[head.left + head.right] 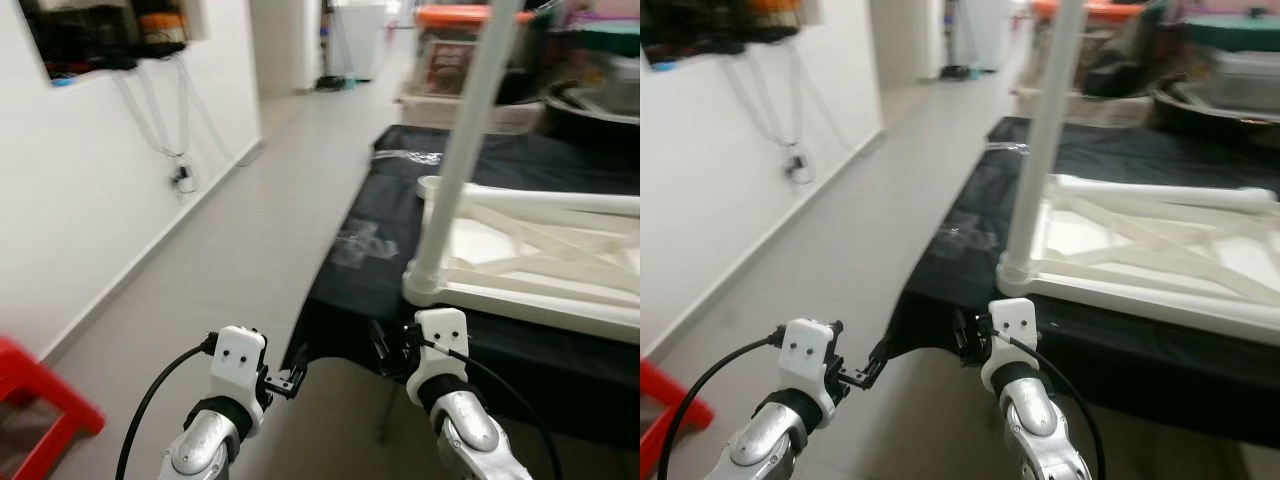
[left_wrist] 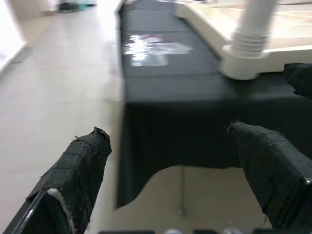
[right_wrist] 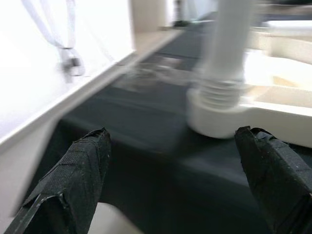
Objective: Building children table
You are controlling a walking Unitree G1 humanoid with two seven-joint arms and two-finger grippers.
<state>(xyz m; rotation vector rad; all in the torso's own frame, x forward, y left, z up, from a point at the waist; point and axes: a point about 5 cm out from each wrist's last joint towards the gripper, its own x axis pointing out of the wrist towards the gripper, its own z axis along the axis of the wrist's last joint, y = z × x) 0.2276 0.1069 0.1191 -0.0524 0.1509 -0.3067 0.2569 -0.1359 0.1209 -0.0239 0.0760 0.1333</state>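
White children's table frame (image 1: 540, 265) lies upturned on black-draped worktop (image 1: 370, 250), right of scene, one leg (image 1: 462, 140) upright at near-left corner. Left pincer (image 2: 180, 180) and right pincer (image 3: 180, 180) hover near edge, fingers apart, empty. Plastic likely light, stiff, smooth; leg base offers surest hold.

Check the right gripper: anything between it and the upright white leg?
Nothing visible. The right gripper is open, facing the white table leg screwed into the upturned tabletop; only bare black cloth lies between.

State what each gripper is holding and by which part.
Nothing is held. The left gripper and right gripper are both open, short of the black cloth under the white tabletop with its upright leg.
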